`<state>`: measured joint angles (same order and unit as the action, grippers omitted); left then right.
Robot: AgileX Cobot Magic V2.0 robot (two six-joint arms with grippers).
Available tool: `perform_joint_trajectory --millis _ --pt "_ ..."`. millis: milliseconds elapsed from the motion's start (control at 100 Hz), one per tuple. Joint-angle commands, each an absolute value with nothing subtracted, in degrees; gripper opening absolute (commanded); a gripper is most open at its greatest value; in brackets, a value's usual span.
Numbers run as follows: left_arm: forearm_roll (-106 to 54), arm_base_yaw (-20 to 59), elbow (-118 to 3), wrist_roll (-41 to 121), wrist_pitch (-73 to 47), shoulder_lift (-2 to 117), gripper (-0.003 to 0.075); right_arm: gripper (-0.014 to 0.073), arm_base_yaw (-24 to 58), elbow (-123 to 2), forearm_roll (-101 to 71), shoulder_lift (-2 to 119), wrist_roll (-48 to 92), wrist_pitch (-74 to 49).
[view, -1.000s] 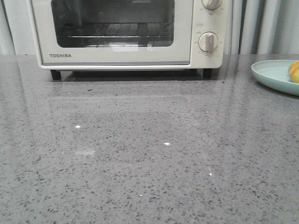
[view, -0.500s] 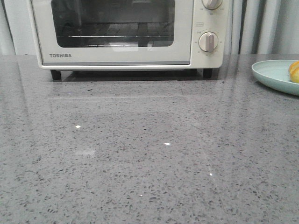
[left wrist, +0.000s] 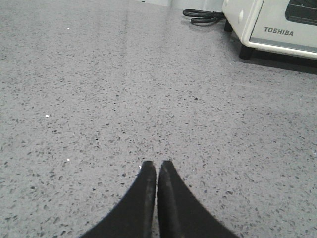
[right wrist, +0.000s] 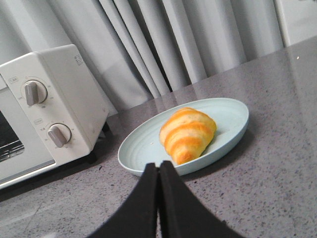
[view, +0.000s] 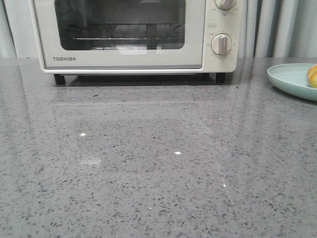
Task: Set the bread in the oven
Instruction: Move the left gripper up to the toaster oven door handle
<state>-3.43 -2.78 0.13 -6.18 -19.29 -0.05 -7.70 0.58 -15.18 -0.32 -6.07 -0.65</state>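
Front view low over the grey surface (view: 148,163), facing the oven (view: 133,34) at the back, left wrist view skimming close above the surface toward the oven's corner (logo visible), right wrist view near the plate (right wrist: 148,148), oven shared by all three.

Only readable text is "TOSHIBA" on the oven (view: 133,34) door's lower left; knob markings are probably numbers, too tiny.

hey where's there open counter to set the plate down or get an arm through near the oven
The widest free patch is the grey counter in front of the oven, from its black feet toward the camera. The plate holding the bread borders it at the right edge. A black cord lies behind the oven's left corner, so it is tighter there.
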Motion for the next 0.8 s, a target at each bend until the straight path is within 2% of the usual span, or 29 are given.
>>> perform_joint_trajectory --millis 0,80,200,270,480,790 --pt "-2.06 -3.06 1.31 -5.90 -15.25 -1.68 -0.0021 -0.0048 -7.70 2.07 -16.62 -0.27 -6.21 3.20" --pt "-5.64 -3.06 1.31 -6.79 -11.33 -1.68 -0.0021 -0.0048 -7.70 2.07 -17.26 0.90 -6.21 4.08" --pt "-32.80 -3.06 1.31 -8.69 -6.16 -1.68 -0.0021 -0.0048 -7.70 1.96 -19.27 2.24 -6.21 6.23" --pt "-40.47 -3.06 1.31 -8.69 -5.01 -1.68 -0.0021 -0.0048 -7.70 1.96 -19.27 2.80 -6.21 6.94" --pt "-44.52 -3.06 1.19 -8.69 -0.78 -1.68 -0.0021 -0.0048 -7.70 1.12 -19.27 3.11 -6.21 6.97" --pt "-48.24 -1.86 -1.78 -6.50 -3.08 -1.57 -0.0022 -0.0048 -7.24 -2.77 -17.45 3.38 -6.21 4.16"
